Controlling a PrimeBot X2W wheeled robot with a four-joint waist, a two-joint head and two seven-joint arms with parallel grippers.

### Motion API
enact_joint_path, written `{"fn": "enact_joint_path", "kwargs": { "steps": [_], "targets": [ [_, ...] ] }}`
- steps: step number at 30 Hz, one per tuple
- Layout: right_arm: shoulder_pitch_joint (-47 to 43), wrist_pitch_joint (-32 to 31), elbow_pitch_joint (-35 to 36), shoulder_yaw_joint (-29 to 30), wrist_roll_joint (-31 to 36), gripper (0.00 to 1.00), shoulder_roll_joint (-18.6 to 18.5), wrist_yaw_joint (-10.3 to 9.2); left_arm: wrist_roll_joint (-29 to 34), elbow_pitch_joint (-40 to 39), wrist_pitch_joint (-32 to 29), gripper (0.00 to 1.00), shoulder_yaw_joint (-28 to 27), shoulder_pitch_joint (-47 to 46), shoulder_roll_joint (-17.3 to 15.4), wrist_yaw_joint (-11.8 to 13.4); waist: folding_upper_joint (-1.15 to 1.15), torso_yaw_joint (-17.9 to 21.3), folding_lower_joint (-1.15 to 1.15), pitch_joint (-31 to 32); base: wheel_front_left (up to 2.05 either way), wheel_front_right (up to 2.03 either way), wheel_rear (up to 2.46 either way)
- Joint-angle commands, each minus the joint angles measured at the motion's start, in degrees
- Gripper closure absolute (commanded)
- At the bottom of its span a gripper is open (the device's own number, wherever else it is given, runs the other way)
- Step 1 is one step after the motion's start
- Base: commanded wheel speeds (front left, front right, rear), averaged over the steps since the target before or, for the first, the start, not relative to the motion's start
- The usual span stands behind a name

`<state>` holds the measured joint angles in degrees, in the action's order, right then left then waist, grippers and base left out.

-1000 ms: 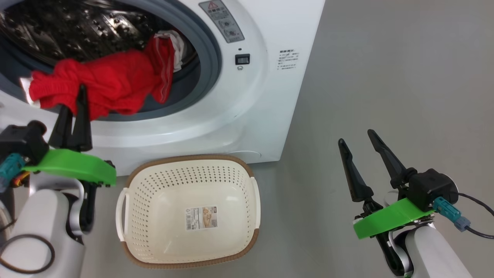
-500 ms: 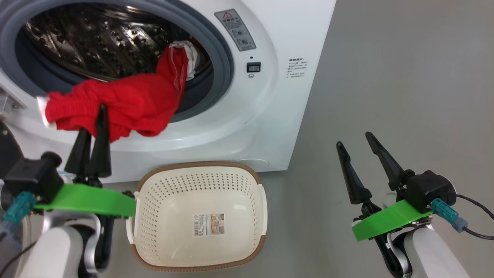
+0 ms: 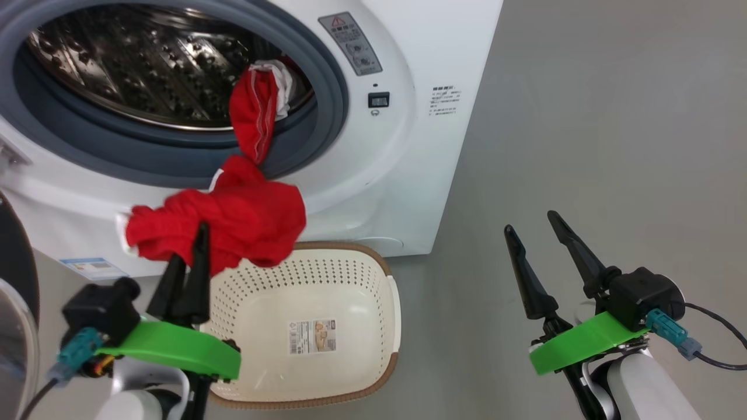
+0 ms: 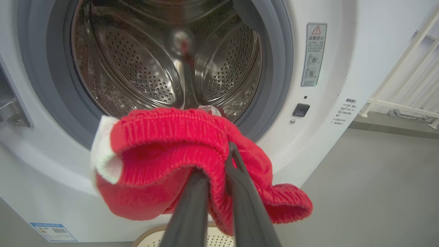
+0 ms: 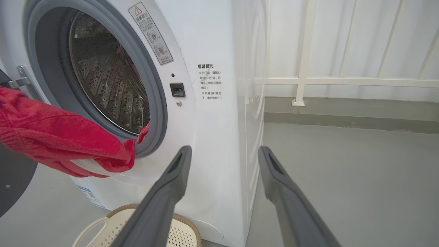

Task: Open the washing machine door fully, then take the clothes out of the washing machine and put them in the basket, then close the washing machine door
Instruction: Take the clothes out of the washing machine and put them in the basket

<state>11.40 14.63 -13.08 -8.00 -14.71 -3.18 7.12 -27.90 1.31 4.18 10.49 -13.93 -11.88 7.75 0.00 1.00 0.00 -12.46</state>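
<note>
My left gripper [image 3: 195, 245] is shut on the clothes [image 3: 233, 219], a bright red garment with white trim, held outside the washing machine [image 3: 420, 52] just above the near left rim of the basket [image 3: 373, 265]. Another red piece still trails over the grey rubber ring [image 3: 327, 70] into the steel drum [image 3: 140, 64]. In the left wrist view the fingers [image 4: 240, 202] pinch the red cloth [image 4: 161, 147]. The washing machine door [image 3: 14, 315] stands open at the left edge. My right gripper [image 3: 531, 224] hangs open and empty to the right.
The cream basket [image 5: 113, 226] stands on the grey floor [image 3: 613, 146] directly before the machine. A white railing [image 5: 343, 80] runs along the wall to the machine's right. A door latch socket [image 3: 378, 99] sits on the machine's front panel.
My left gripper has drawn the red garment down and out of the drum opening, to above the basket's left rim. The right gripper has held still. The camera shifted slightly.
</note>
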Motion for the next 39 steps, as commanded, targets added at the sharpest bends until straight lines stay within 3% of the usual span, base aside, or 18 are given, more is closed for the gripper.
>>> {"fn": "enact_joint_path", "kwargs": {
  "steps": [1,11,17,26,39],
  "targets": [
    [0.8,0.4,1.3,-1.4,-0.6,0.0,0.1,0.36,-0.5,0.5,0.0,1.0,-1.5,-0.8,-0.8,-0.3,0.0,0.3,0.0,-1.1,0.0,0.0,0.0],
    [2.8,0.4,0.8,-2.0,-0.9,0.0,0.0,0.36,-2.5,12.6,0.5,1.0,0.0,-6.3,2.2,-1.9,0.0,1.5,0.0,-5.2,0.0,0.0,0.0],
    [4.3,0.4,0.4,-1.8,-0.9,0.0,-0.1,0.36,-6.1,25.9,1.7,1.0,-1.0,-11.9,4.1,-5.1,0.0,2.6,0.0,-8.4,0.0,0.0,0.0],
    [6.8,0.4,0.2,-2.5,-1.7,0.0,0.0,0.36,-6.5,45.0,0.8,1.0,1.8,-21.5,5.4,-10.0,0.0,4.6,0.0,-13.1,0.0,0.0,0.0],
    [9.5,0.4,0.2,-3.4,-2.7,0.0,0.2,0.36,-4.2,65.6,0.1,1.0,5.3,-31.5,5.7,-11.5,0.0,6.9,0.0,-18.2,0.0,0.0,0.0]
  ]
}}
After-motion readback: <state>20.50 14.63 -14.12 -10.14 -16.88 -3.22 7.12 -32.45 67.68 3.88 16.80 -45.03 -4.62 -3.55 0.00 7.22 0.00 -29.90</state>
